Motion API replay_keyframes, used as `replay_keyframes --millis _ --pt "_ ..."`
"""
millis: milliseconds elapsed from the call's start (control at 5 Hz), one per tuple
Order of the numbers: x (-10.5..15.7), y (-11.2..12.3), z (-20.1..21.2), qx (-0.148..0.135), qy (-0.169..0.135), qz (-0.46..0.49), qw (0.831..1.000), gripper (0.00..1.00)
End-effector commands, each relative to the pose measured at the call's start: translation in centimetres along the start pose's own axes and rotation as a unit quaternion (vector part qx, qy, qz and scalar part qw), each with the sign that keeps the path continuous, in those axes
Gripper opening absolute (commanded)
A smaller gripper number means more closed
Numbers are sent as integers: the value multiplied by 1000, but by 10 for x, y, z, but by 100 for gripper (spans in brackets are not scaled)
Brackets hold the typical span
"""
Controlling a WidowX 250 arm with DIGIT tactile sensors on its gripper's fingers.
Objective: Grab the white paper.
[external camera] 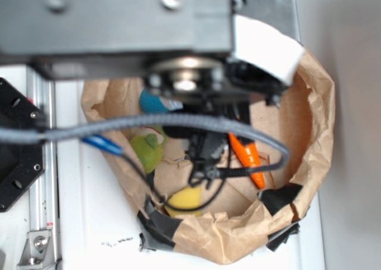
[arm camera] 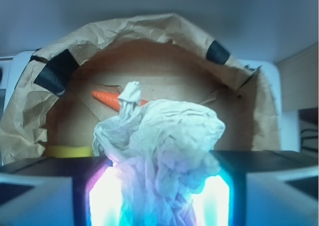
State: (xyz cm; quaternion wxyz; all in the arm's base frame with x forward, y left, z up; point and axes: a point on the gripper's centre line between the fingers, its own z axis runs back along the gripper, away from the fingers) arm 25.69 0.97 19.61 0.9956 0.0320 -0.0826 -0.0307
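Holding the white paper between the jaws, our gripper sits clamped on the crumpled wad, which fills the near field of the wrist view and bulges up out of the fingers. We judge the grab itself made; what we cannot tell is whether the wad has left the floor of the brown paper bin, since its underside is hidden by glare between the fingers. We judge the next move calls for a straight lift, slow enough that the soft, springy paper does not slip free, and clear of the bin's crumpled wall. From the exterior view the arm blocks the upper part of the bin, and the wad itself is not visible there. Around it inside the bin we note 1 orange carrot, 1 green toy, 1 yellow object and something blue. Black tape patches the bin's rim. The bin rests on a white tabletop, with a grey wall behind it in the wrist view.
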Motion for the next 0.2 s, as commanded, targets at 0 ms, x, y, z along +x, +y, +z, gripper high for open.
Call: replay_keyframes --millis 0 --pt "5 6 14 11 -18 16 1000 0"
